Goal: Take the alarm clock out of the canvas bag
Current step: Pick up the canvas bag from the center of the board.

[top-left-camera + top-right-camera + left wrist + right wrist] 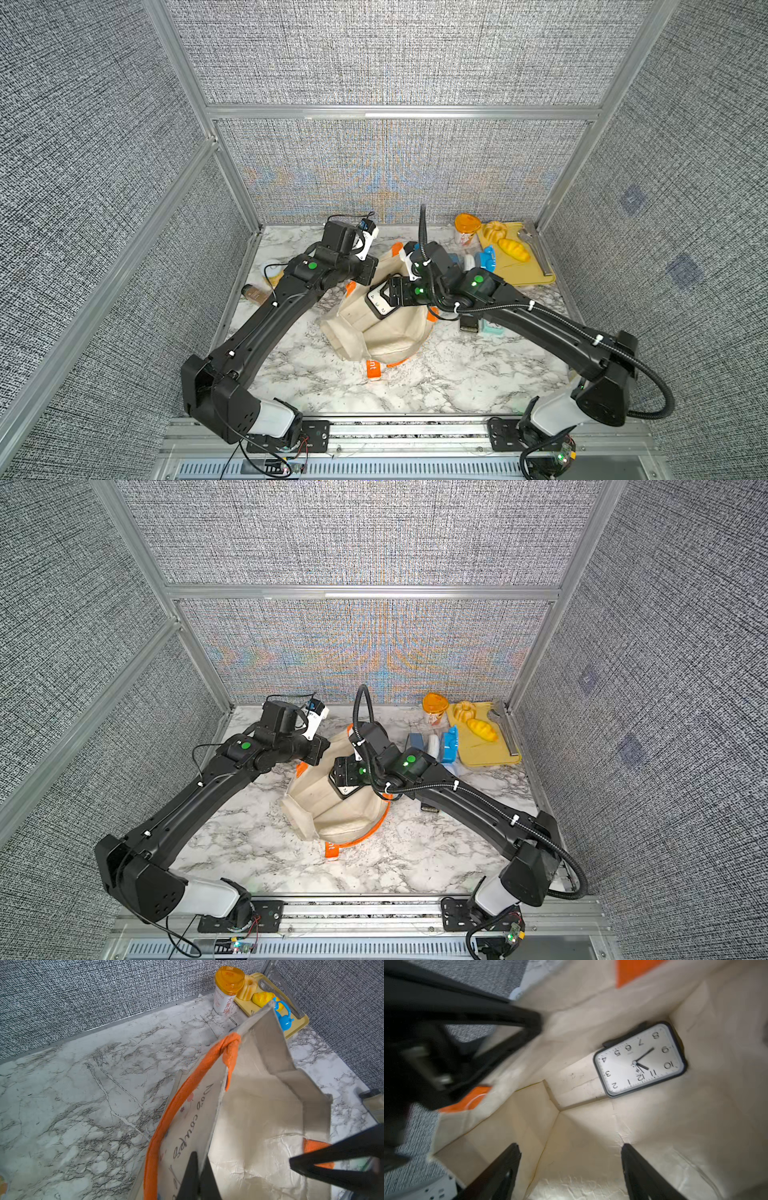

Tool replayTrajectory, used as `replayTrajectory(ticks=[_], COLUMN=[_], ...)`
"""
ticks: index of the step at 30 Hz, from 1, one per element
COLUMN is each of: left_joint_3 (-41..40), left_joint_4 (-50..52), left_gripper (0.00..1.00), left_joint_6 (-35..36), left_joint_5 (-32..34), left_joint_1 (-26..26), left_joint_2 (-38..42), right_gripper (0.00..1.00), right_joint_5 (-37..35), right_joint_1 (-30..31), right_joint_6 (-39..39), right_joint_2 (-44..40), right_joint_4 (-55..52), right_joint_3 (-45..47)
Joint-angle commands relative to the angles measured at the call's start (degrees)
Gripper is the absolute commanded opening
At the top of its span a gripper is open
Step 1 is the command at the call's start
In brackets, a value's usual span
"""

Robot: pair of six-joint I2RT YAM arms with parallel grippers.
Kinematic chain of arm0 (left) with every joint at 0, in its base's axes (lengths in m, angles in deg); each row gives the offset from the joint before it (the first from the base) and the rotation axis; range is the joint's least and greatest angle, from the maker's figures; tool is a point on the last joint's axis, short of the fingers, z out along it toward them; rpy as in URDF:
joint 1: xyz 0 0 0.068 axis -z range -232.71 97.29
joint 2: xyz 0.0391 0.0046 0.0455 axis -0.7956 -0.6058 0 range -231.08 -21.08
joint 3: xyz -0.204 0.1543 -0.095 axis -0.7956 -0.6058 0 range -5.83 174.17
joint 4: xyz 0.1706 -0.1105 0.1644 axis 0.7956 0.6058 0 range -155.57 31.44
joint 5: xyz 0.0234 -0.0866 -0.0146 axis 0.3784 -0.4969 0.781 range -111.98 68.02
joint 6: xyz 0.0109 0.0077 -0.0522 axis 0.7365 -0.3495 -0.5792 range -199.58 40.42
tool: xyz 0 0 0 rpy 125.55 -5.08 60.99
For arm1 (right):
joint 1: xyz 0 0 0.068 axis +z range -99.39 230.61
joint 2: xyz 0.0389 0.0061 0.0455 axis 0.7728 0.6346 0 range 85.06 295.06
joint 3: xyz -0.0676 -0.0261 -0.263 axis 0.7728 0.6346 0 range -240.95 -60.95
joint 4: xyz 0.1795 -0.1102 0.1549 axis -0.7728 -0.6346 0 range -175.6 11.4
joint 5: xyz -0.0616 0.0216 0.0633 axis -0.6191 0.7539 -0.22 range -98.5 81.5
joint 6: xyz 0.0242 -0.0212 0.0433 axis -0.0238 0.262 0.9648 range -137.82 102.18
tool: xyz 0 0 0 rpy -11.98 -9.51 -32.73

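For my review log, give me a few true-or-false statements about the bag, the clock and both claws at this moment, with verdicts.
1. The alarm clock lies face up on the bottom of the canvas bag. True.
2. The right claw is shut on the clock. False: its jaws stand apart and it is clear of the clock.
3. The left claw pinches the bag's wall at its rim. True.
4. The bag's handles are blue. False: they are orange.
5. The orange-lidded cup stands inside the bag. False: it stands on the table, beside the yellow tray.
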Motion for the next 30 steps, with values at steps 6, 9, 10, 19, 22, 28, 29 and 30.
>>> replayTrajectory(ticks=[6, 9, 10, 19, 22, 28, 29, 30], left_joint_3=[-0.93, -1.45, -1.71, -3.00, -3.58, -4.09, -3.82, -3.57], left_joint_4=[-3.54, -3.40, -3.56, -3.06, -3.41, -2.13, -1.73, -1.47], left_gripper=[0.00, 0.00, 0.00, 0.00, 0.00, 0.00, 0.00, 0.00], left_joint_6=[-3.45, -4.99, -5.18, -4.72, -5.15, -7.94, -8.52, -9.03], left_joint_5=[0.31, 1.35, 1.31, -0.03, 0.06, 1.40, 1.14, 1.00], left_joint_1=[3.13, 3.74, 3.74, 3.72, 3.73, 3.75, 3.74, 3.72], left_joint_2=[0.99, 1.86, 2.45, 5.18, 5.74, 4.84, 4.48, 4.11], right_gripper=[0.84, 0.88, 0.89, 0.93, 0.96, 0.97, 0.97, 0.97], right_joint_5=[-14.53, -15.82, -15.25, -21.76, -22.56, -22.34, -22.89, -22.97], right_joint_1=[5.93, 8.28, 8.55, 9.31, 8.83, 9.60, 10.03, 10.26], right_joint_6=[21.24, 22.48, 24.46, 35.54, 37.49, 31.77, 31.67, 31.66], right_joint_2=[4.96, 10.18, 11.44, 13.69, 12.32, 4.68, 3.70, 3.06], right_joint_4=[8.18, 4.77, 4.45, 8.19, 12.40, 27.25, 28.73, 29.84], right_joint_3=[0.65, -3.44, -3.62, 1.17, 4.84, 15.54, 17.02, 18.09])
